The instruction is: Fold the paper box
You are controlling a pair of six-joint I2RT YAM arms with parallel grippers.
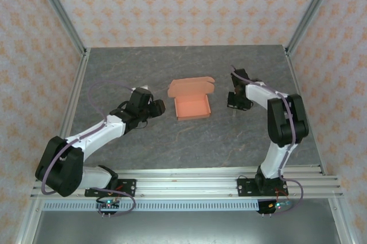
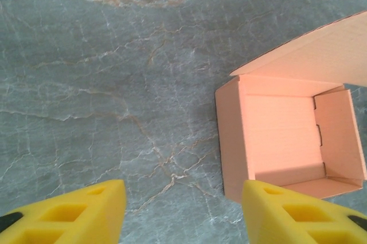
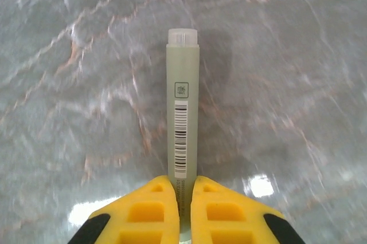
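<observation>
Salmon-orange card, thin and light, forms the paper box, standing open at the middle of the table, lid flap tilted back on its far side. It would probably crease or slide if pushed, so the flap's free edge seems the best hold. The left gripper is raised beside the box's left wall, fingers apart and empty. The right gripper, angled down right of the box, clamps a pale green tube.

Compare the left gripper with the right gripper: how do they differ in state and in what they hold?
The left gripper stands open and holds nothing; the right gripper is shut on a pale green tube. The left gripper has the open paper box just ahead; the right gripper faces grey table. Both have yellow fingers.
</observation>
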